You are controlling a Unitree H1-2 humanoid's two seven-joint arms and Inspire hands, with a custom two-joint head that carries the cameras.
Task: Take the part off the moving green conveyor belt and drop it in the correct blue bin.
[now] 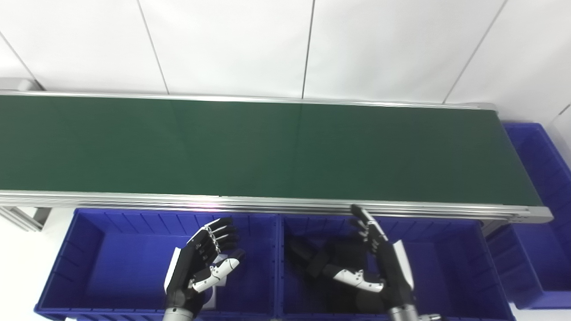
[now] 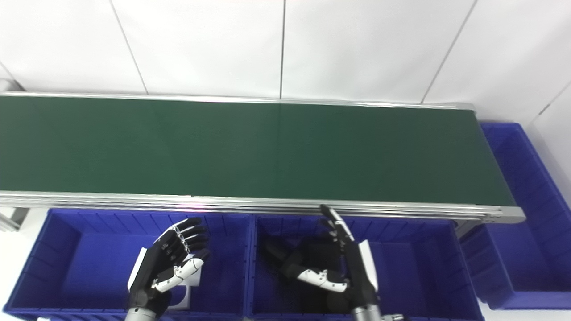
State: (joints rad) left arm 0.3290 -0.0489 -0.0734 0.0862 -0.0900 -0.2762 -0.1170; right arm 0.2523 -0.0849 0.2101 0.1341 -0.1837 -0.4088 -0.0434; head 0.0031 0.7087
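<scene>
The green conveyor belt (image 1: 267,147) runs across the picture and I see no part on it. My left hand (image 1: 203,263) hovers open over the left blue bin (image 1: 96,258), fingers slightly curled, holding nothing. A white part (image 2: 189,278) lies in that bin, mostly hidden behind the hand. My right hand (image 1: 379,261) is open over the middle blue bin (image 1: 450,263), fingers stretched toward the belt's near rail. Dark parts (image 1: 312,261) lie in that bin, beside the thumb.
A third blue bin (image 1: 542,178) stands past the belt's right end. The belt's aluminium near rail (image 1: 285,205) runs just beyond the fingertips. A white panelled wall (image 1: 285,44) rises behind the belt.
</scene>
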